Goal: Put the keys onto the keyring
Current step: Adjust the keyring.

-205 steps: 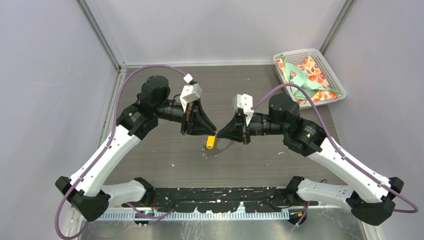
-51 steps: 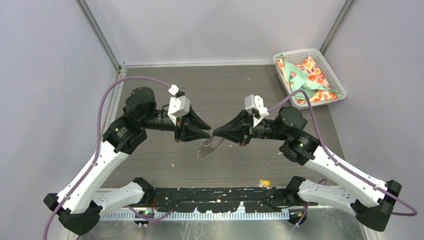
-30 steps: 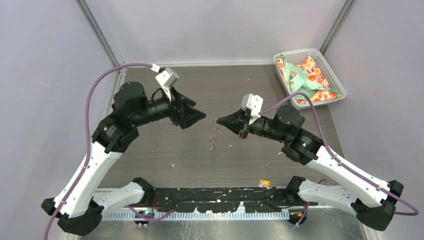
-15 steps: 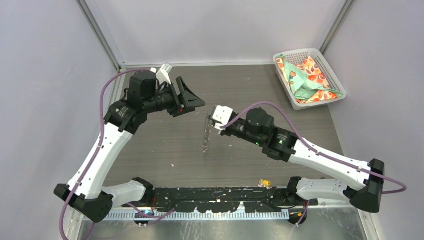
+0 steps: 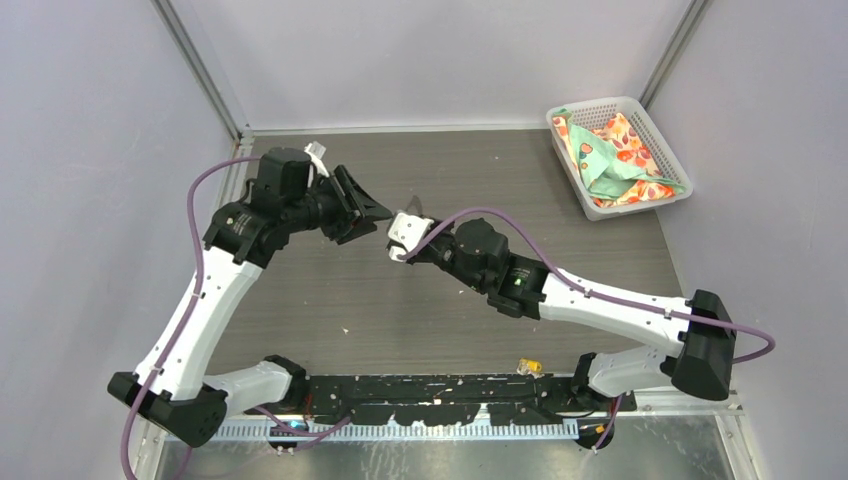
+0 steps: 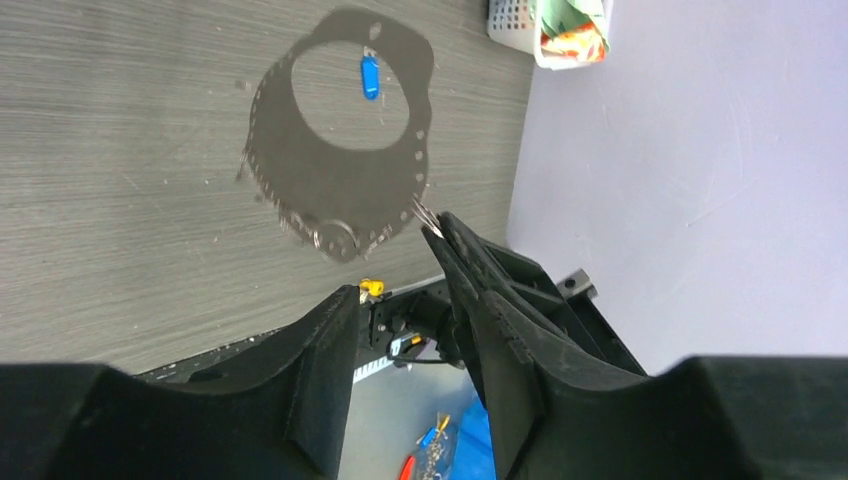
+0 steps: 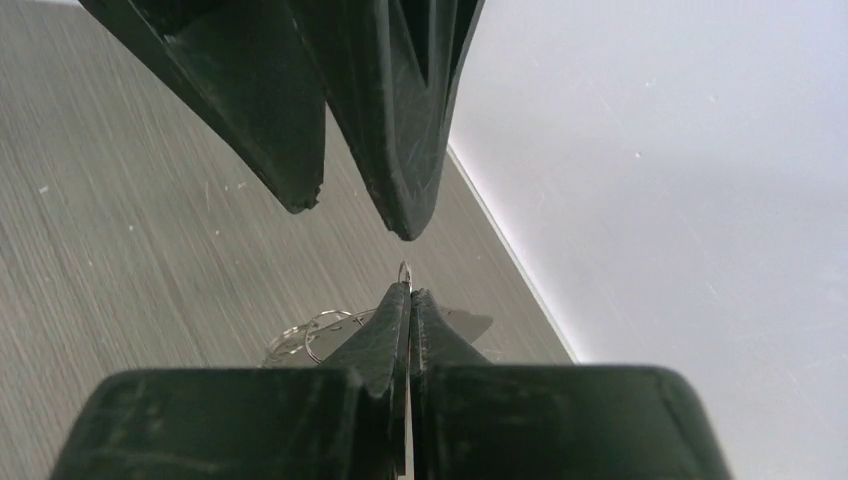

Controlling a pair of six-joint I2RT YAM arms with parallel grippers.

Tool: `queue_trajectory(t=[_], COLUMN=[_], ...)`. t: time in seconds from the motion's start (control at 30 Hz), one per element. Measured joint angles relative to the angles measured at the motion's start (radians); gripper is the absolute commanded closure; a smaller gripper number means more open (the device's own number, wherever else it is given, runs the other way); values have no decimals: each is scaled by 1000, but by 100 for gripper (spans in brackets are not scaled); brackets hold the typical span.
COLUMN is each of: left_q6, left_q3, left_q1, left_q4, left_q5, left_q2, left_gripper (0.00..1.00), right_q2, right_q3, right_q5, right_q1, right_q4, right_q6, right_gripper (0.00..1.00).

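Note:
My right gripper is shut on the keyring, and a thin wire loop sticks out of its tips. In the left wrist view the keyring hangs as a wide grey loop from those tips, with the blue key showing inside its upper part. My left gripper is open and empty, its fingers pointing at the right tips from just beyond. In the top view it sits left of the right wrist. The yellow key lies alone at the table's near edge.
A white basket holding patterned cloth stands at the back right corner. The black mounting rail runs along the near edge. Grey walls close in the left, back and right sides.
The right arm has swung left with the keyring, up to the left gripper. The left gripper has turned and its jaws have widened. The yellow key, near the grippers at first, has lain at the near edge since.

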Motion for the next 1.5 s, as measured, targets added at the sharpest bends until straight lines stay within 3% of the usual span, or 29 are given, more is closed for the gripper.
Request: queue_trajectory(t=[0.3,1.07,1.37,1.5], left_q6=[-29,-91,-100,-110], left_q3=[0,-4,-4,-4], left_q1=[37,69,71,73], left_q4=[-26,-65,-81,-85], left_q5=[-69,-98,-111,-124], left_q2=[7,16,16,16], left_gripper=[57,82,86,98], right_q2=[55,147,177,203], right_q3=[26,60,72,88], right_q5=[14,77,109,129], right_q1=[44,107,121,131], right_q4=[101,163,192,201], right_q6=[-1,-53,-81,-103], right_gripper=[99,99,99,99])
